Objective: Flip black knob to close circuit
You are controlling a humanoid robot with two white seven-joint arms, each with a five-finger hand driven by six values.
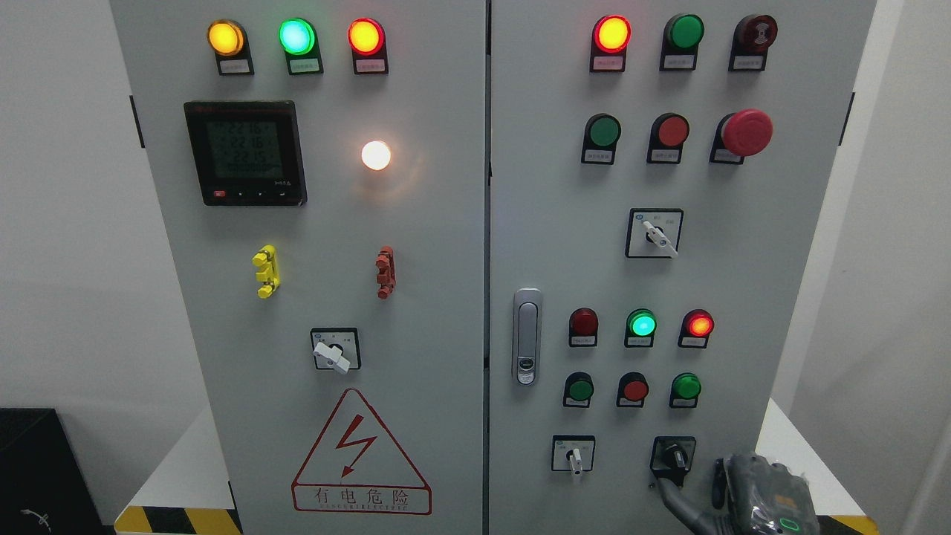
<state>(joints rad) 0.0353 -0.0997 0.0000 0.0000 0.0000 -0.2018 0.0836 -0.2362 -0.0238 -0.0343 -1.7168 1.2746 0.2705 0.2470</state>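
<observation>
The black knob [674,455] sits on a black square plate at the lower right of the grey cabinet's right door [565,253], its handle pointing down and slightly right. My right hand [761,494] comes in at the bottom right corner, just below and right of the knob. One dark finger [672,501] stretches left and up, its tip close under the plate's lower left corner; whether it touches is unclear. A second digit [719,483] stands upright beside the plate. Nothing is held. The left arm is out of view.
A white-handled selector switch [573,455] sits left of the black knob, another [655,234] higher up. Green and red push buttons [633,388] and lit lamps [640,325] lie above the knob. A metal door latch [527,336] is at the door's left edge.
</observation>
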